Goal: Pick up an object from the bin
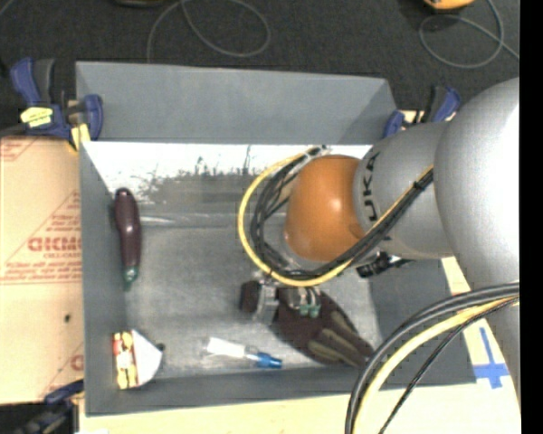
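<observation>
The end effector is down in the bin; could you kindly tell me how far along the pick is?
Done so far: the end effector sits low in the bin, at the dark maroon glove-like thing, lower right. In hand: apparently positioning there; no hold is visible. Left: grip and lift. The purple aubergine, white packet and blue-capped tube lie apart, untouched.

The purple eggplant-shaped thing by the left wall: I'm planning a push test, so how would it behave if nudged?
The eggplant-shaped thing looks rounded and glossy, so it would probably roll sideways and might slip in a pinch. Its smooth, unbent shape suggests something stiff. Lying near the bin's left wall, it would likely stop there.
</observation>
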Controlling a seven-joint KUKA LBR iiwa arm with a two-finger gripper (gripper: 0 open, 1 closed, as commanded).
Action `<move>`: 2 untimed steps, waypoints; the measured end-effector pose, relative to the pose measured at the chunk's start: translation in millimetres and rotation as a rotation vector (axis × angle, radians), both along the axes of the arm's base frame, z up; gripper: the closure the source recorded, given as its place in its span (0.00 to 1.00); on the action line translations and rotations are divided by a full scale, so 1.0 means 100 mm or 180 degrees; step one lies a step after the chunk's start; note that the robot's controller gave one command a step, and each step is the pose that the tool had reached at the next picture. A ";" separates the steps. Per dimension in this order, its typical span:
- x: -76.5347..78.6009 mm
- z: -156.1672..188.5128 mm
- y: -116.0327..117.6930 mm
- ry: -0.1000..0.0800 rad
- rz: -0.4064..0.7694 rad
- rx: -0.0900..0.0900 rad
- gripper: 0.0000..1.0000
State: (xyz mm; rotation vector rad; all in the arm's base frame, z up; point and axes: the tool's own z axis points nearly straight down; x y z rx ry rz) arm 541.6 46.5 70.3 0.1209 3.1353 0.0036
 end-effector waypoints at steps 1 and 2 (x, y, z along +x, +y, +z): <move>0.00 0.00 0.00 0.0000 -0.0001 0.0001 1.00; 0.00 0.61 0.03 -0.0005 -0.0157 0.0005 1.00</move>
